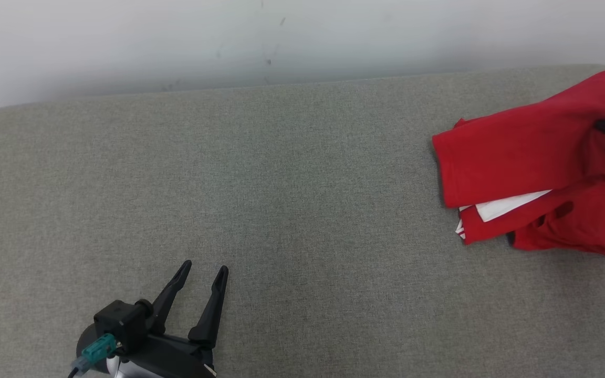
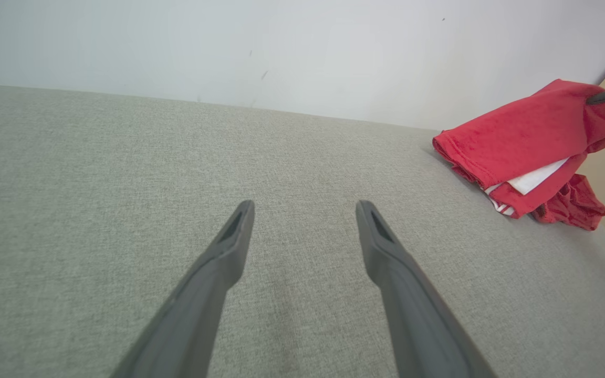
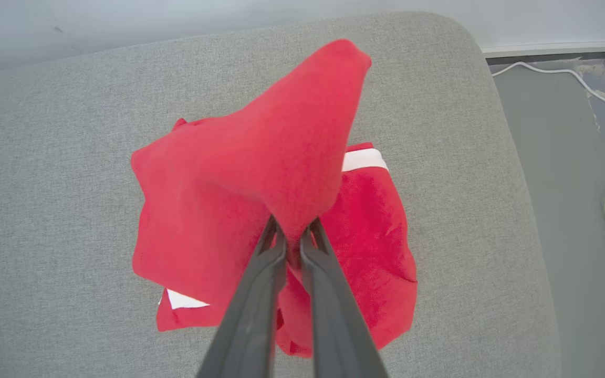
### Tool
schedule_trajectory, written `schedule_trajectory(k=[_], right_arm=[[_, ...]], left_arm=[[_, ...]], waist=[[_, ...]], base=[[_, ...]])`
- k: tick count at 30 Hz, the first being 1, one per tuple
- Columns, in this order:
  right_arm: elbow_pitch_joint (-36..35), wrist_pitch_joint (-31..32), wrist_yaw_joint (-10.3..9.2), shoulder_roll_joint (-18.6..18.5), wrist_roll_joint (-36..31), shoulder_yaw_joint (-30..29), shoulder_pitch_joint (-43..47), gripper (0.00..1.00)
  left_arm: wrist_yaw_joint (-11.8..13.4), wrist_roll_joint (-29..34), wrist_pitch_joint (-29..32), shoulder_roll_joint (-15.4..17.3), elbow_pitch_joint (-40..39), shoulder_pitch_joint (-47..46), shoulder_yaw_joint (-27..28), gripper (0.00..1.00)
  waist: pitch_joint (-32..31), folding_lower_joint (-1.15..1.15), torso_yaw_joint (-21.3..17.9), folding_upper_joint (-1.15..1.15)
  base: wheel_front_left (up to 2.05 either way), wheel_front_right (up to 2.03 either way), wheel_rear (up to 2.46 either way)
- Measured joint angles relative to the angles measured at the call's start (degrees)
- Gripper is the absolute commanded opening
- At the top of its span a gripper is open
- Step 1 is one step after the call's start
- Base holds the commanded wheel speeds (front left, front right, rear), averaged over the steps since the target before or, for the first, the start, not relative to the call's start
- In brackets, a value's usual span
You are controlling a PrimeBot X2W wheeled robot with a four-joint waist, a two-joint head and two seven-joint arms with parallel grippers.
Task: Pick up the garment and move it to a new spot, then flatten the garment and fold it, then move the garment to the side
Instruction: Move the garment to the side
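We see the red garment (image 1: 523, 157) at 3 o'clock on the grey fabric-topped table (image 1: 281, 210), close to that end's rounded edge. It is partly folded, with a white strip showing between its layers. The right fingers (image 3: 291, 236) are pinched together on a fold of it. Above the pinch the cloth rises in a peak toward 12 o'clock in the right wrist view, while the bulk rests on the table.

We judge that this grip serves the last part of the task, carrying the folded piece to the side. Taking it by one fold lets a single arm do the work, though the lower layers could slide out of the stack. The left fingers (image 1: 205, 266) stand spread wide and empty at 7 o'clock in the head view, over bare table and well apart from the garment. We take that as parked out of the way.

In the head view the right arm is just a dark block at 3 o'clock, so the pinch itself is not legible there. The right wrist view shows it straight on, along with the table's corner, the floor (image 3: 570, 157) and a white cable (image 3: 560, 71) at 2 o'clock. The left wrist view looks low across the table toward the pale wall (image 2: 281, 47) and gives the side profile. There a dark fingertip lifts the garment's top corner at 2 o'clock, and a crumpled lower part sags by the table edge.
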Motion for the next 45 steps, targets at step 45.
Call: schedule_trajectory(k=[45], right_arm=[[10.2, -2.9, 0.43, -5.9, -14.3, 10.8, 3.1, 0.00]], left_arm=[[-1.4, 0.4, 0.0, 0.4, 0.5, -2.2, -0.9, 1.00]], waist=[[3.2, -0.01, 5.7, -0.01]], base=[[0.00, 0.00, 0.00]])
